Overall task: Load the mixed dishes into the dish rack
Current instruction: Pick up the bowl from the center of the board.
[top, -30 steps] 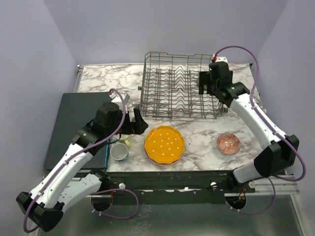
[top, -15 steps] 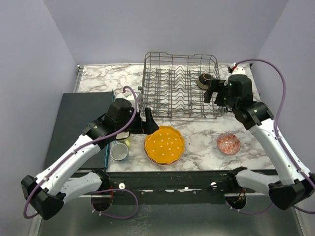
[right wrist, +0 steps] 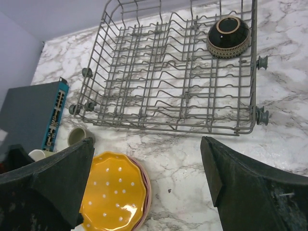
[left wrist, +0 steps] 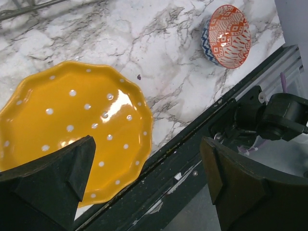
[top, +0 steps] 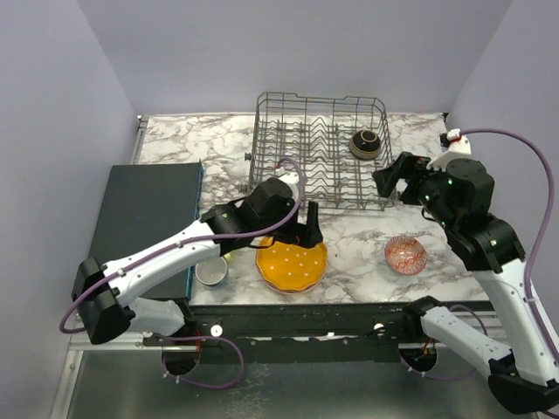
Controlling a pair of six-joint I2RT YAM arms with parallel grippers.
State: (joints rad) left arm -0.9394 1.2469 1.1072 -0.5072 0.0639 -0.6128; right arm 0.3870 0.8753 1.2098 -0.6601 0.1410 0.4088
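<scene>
no readable text, no labels

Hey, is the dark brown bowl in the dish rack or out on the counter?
In: the brown bowl sits inside the dish rack, at its far right corner.

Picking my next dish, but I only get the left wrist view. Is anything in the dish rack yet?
Observer: Yes, one dark brown bowl sits in the dish rack, at its right end.
Operator: Is the orange plate lying alone?
Observer: No, the right wrist view shows the orange plate stacked on a pink plate.
Operator: And the right hand?
Observer: The right hand is open and empty, just right of the rack.
</scene>
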